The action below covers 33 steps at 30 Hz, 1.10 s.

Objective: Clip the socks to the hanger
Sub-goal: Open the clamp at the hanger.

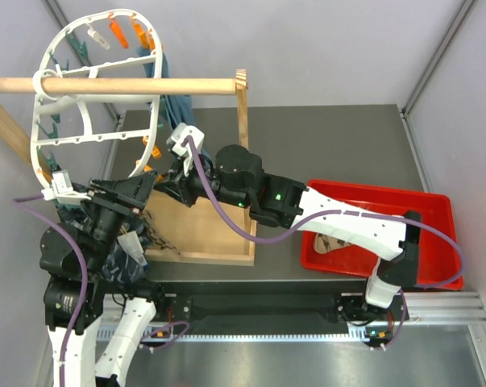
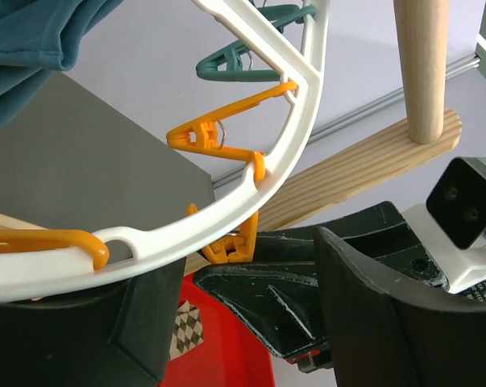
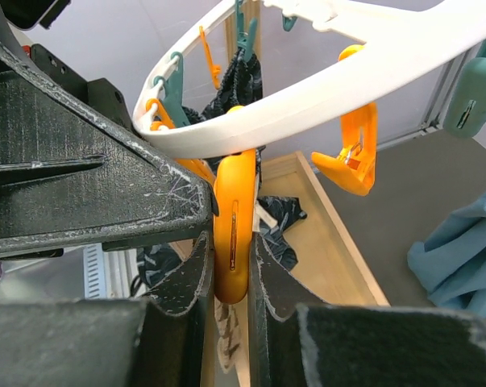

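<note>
The white hanger (image 1: 45,121) hangs on a wooden rod at the back left, rimmed with orange and teal pegs. My right gripper (image 1: 168,179) reaches under its lower rim and is shut on an orange peg (image 3: 233,234), fingers pressed on both sides. An argyle sock (image 3: 229,343) shows just below that peg; I cannot tell if the peg grips it. My left gripper (image 1: 142,189) sits close beside it, with its jaws apart (image 2: 243,258) under the rim (image 2: 226,201). Another argyle sock (image 1: 333,243) lies in the red tray; argyle fabric shows beside the left finger (image 2: 182,326).
The wooden rod (image 1: 122,85) and post (image 1: 243,109) stand on a wooden base (image 1: 214,230). A teal cloth (image 1: 174,101) and dark patterned fabric (image 3: 243,81) hang from the hanger. The red tray (image 1: 436,218) lies at the right. Grey walls close in both sides.
</note>
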### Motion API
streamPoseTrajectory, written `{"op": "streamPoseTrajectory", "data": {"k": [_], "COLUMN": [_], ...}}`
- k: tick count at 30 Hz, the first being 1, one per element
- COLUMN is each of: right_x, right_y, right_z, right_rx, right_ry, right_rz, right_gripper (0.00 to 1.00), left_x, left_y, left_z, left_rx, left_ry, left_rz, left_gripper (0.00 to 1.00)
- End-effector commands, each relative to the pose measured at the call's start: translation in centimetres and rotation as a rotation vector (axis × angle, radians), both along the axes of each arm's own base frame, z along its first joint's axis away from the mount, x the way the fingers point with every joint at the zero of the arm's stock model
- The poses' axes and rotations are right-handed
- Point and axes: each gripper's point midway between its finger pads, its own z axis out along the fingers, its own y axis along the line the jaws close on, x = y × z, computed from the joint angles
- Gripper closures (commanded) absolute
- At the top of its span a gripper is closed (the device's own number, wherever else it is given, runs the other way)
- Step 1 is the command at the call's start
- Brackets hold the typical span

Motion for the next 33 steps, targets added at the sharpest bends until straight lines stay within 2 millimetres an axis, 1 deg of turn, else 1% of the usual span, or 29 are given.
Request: {"op": "streamPoseTrajectory", "data": {"k": [1, 3, 7, 8, 11, 14, 16, 18, 21, 22, 23, 26, 27, 28, 30, 31, 33], "right_x": [-5.1, -5.6, -6.4, -6.9, -7.2, -7.3, -7.4, -7.4, -7.3, -7.2, -7.1, -6.7, -6.6, -6.5, -6.2, -5.9, -5.5], "right_y": [0.6, 0.6, 0.2, 0.1, 0.1, 0.1, 0.3, 0.4, 0.6, 0.7, 0.7, 0.9, 0.9, 1.0, 1.0, 0.9, 0.4], "right_z": [3.2, 3.2, 4.0, 4.2, 4.2, 4.3, 4.1, 4.0, 3.7, 3.4, 3.4, 2.9, 2.7, 2.6, 2.5, 2.3, 2.5], "right_rx": [0.068, 0.072, 0.096, 0.102, 0.103, 0.106, 0.102, 0.093, 0.081, 0.072, 0.069, 0.046, 0.041, 0.037, 0.027, 0.020, 0.011], "right_ry": [-0.007, 0.004, 0.029, 0.040, 0.052, 0.058, 0.060, 0.056, 0.048, 0.045, 0.037, 0.027, 0.024, 0.017, 0.013, 0.010, 0.005], "right_rz": [0.183, 0.209, 0.244, 0.262, 0.277, 0.282, 0.287, 0.288, 0.287, 0.282, 0.277, 0.258, 0.254, 0.251, 0.232, 0.220, 0.185], "right_gripper": [1.00, 1.00, 1.00, 1.00, 1.00, 1.00, 1.00, 1.00, 1.00, 1.00, 1.00, 1.00, 1.00, 1.00, 1.00, 0.95, 0.78], "left_x": [0.6, 0.6, 0.4, 0.4, 0.2, 0.4, 0.3, 0.3, 0.1, 0.1, 0.2, 0.3, 0.4, 0.6, 0.7, 0.7, 0.6], "left_y": [0.9, 1.2, 1.6, 1.8, 1.9, 2.0, 2.0, 2.1, 2.3, 2.3, 2.4, 2.3, 2.3, 2.3, 2.2, 2.3, 2.3], "left_z": [3.4, 3.5, 3.8, 3.8, 4.2, 4.2, 4.3, 4.3, 4.7, 4.7, 4.6, 4.3, 4.3, 4.1, 3.9, 3.8, 3.8], "left_rx": [0.000, -0.001, 0.002, -0.005, -0.011, -0.014, -0.021, -0.018, -0.023, -0.024, -0.023, -0.019, -0.014, -0.014, -0.013, -0.012, -0.006], "left_ry": [-0.155, -0.162, -0.172, -0.176, -0.201, -0.199, -0.206, -0.207, -0.215, -0.217, -0.209, -0.179, -0.174, -0.164, -0.155, -0.152, -0.149], "left_rz": [0.059, 0.076, 0.099, 0.106, 0.114, 0.119, 0.117, 0.122, 0.132, 0.132, 0.138, 0.138, 0.136, 0.135, 0.133, 0.135, 0.136], "left_gripper": [0.32, 0.32, 0.35, 0.38, 0.41, 0.41, 0.47, 0.56, 0.64, 0.74, 0.80, 0.90, 0.97, 1.00, 1.00, 1.00, 1.00]}}
